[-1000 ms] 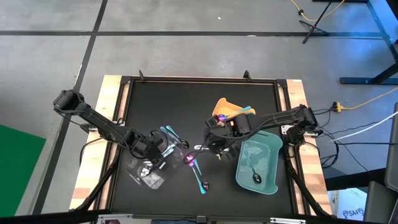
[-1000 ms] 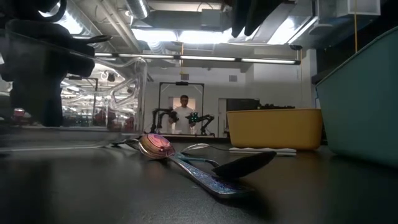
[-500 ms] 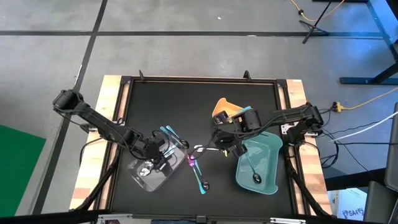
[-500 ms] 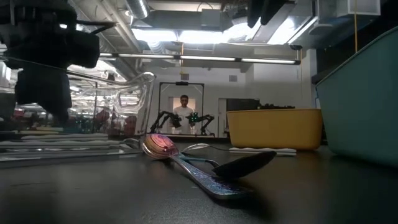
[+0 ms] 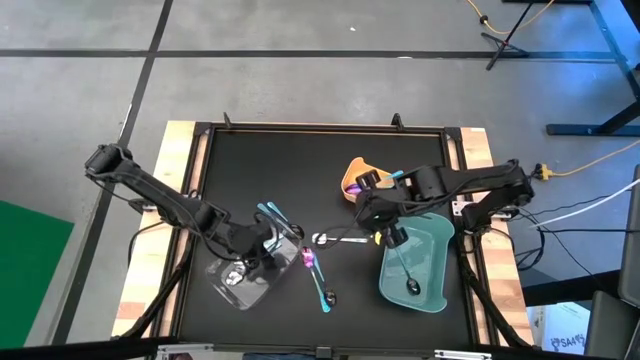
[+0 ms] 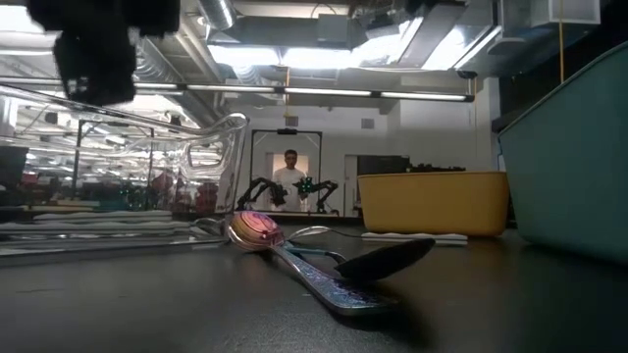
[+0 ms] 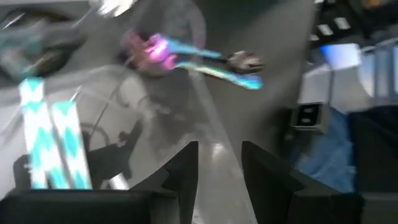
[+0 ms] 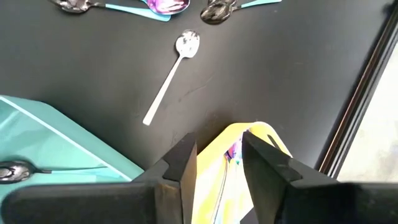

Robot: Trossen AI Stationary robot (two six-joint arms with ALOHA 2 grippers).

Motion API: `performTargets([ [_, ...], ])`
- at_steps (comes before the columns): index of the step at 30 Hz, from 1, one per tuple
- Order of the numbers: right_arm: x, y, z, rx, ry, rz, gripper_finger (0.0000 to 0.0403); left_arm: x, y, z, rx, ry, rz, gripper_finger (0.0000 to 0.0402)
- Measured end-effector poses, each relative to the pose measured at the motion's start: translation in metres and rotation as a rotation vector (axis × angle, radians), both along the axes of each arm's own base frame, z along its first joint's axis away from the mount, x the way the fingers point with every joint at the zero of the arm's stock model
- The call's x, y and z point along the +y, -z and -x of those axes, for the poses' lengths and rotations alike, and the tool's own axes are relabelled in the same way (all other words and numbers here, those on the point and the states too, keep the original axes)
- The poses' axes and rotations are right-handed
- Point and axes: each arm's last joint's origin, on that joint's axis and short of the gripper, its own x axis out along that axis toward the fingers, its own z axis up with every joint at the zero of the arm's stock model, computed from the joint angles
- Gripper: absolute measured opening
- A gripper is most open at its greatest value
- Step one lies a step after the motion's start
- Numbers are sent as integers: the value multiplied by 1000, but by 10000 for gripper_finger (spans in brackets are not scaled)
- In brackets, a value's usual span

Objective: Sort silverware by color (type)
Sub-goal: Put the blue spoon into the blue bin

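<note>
A silver spoon (image 8: 170, 79) lies alone on the black surface (image 5: 300, 170), near the middle, with its bowl toward the clear tray and its handle toward the teal tray (image 5: 425, 270). Just beside it, nearer the front edge, an iridescent purple spoon (image 6: 257, 232) and a dark-headed spoon with a teal handle (image 5: 325, 293) lie crossed on the surface; the low view shows the purple bowl raised and a dark spoon head resting over the patterned handle. One more dark-headed spoon (image 5: 405, 277) lies inside the teal tray. A few teal-handled pieces (image 5: 275, 218) lie just beyond the far rim of the clear tray (image 5: 232, 288), and a shiny piece rests on its floor. The yellow tray (image 5: 360, 172) holds teal-handled and purple pieces that cannot be told apart clearly.

The right pincer (image 5: 372, 212) hovers between the yellow tray and the teal tray, close to the silver spoon's handle end; its fingers (image 8: 180, 168) are released, with a gap between them and nothing held. The left pincer (image 5: 262, 250) hangs over the clear tray's inner edge, its fingers (image 7: 186, 168) likewise parted and empty, with the purple spoon visible ahead of them through the clear plastic.

In the low view a person (image 6: 290, 181) stands far back in the room.
</note>
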Motion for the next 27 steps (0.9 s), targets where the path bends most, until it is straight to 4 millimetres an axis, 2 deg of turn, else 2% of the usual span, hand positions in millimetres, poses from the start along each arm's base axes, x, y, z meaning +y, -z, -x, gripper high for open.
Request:
performTargets([
  [7,-1,-4,4,-15,7,-7,115,-4,-42,-14,-159,104,-59,116],
  [12,-1,3,4,-5,9,-5,115,9,-74,-25,-261,120,-139,116],
  [20,-3,31,13,-50,25,-18,115,53,-111,-39,-358,110,-367,116],
  [27,-19,45,13,-137,79,-25,115,109,-107,-39,-268,82,-476,116],
])
